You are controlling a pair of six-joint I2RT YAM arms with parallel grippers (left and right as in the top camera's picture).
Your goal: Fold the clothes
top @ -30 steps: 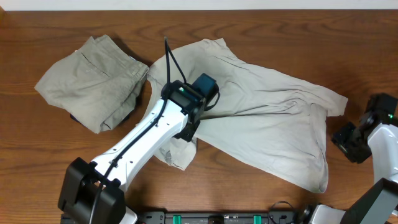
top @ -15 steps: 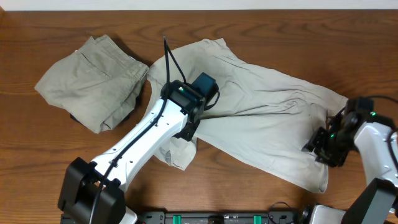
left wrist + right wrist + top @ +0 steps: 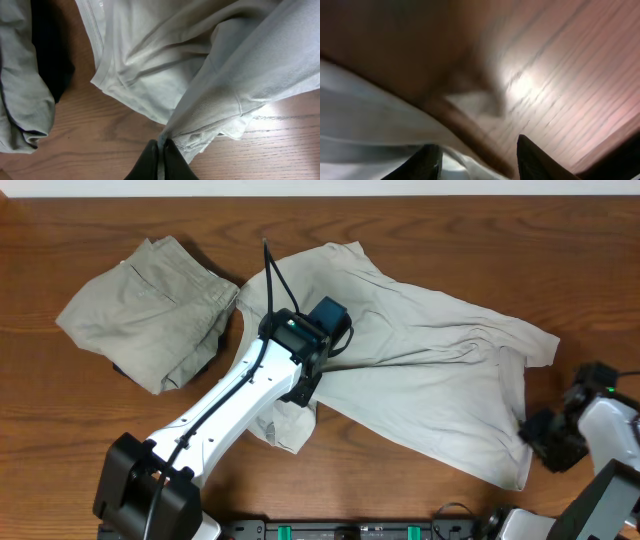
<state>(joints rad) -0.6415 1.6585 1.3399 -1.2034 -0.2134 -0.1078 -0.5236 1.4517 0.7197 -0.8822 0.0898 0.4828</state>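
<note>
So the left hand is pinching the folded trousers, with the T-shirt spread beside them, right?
No: the left hand is pinching the T-shirt, not the trousers; the left wrist view shows it. The T-shirt does lie spread beside them.

The whole table [image 3: 450, 240] is seen from high above, and the T-shirt [image 3: 430, 380] is seen close up from both wrists, looking down.

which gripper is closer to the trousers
Left. The left gripper pinches the shirt near the trousers; the right gripper is by the shirt's far edge, well away.
</note>
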